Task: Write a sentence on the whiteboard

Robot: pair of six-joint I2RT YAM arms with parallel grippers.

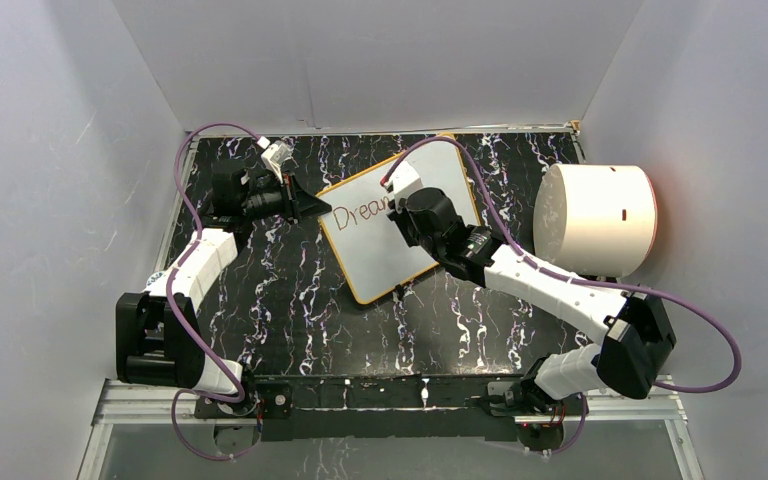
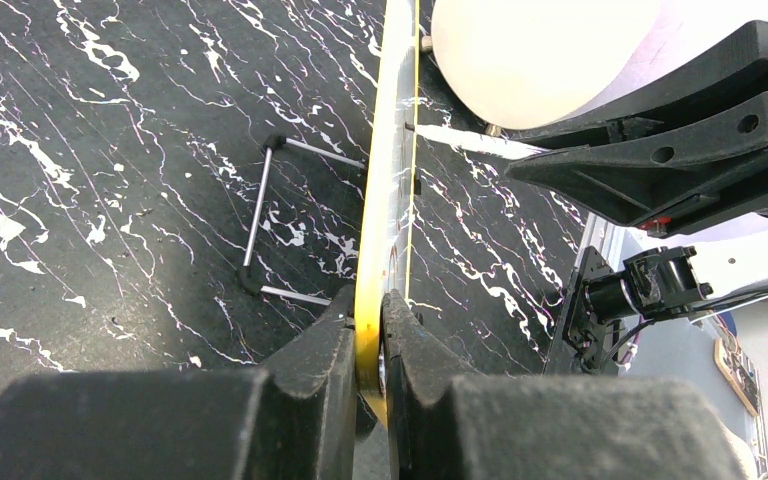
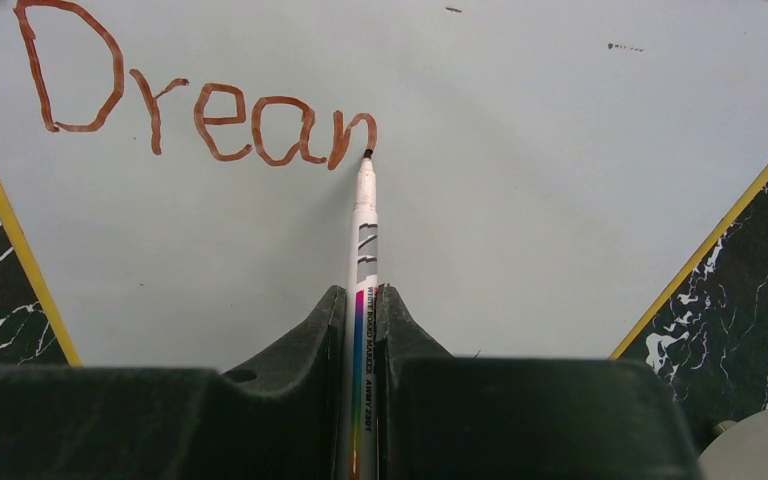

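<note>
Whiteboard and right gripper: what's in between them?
A marker: the right gripper is shut on its barrel, and its tip touches the whiteboard at the last brown letter. The right wrist view shows it.

Overhead view looks down; wrist views (close) share the whiteboard (image 1: 380,255).

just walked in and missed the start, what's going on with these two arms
The left gripper is shut on the yellow rim of the whiteboard, holding it in place. The right gripper grips a marker with its tip on the board, partway through a word: "Drea" plus an unfinished letter in reddish-brown. The white cylinder stands off to the side, untouched.
</note>
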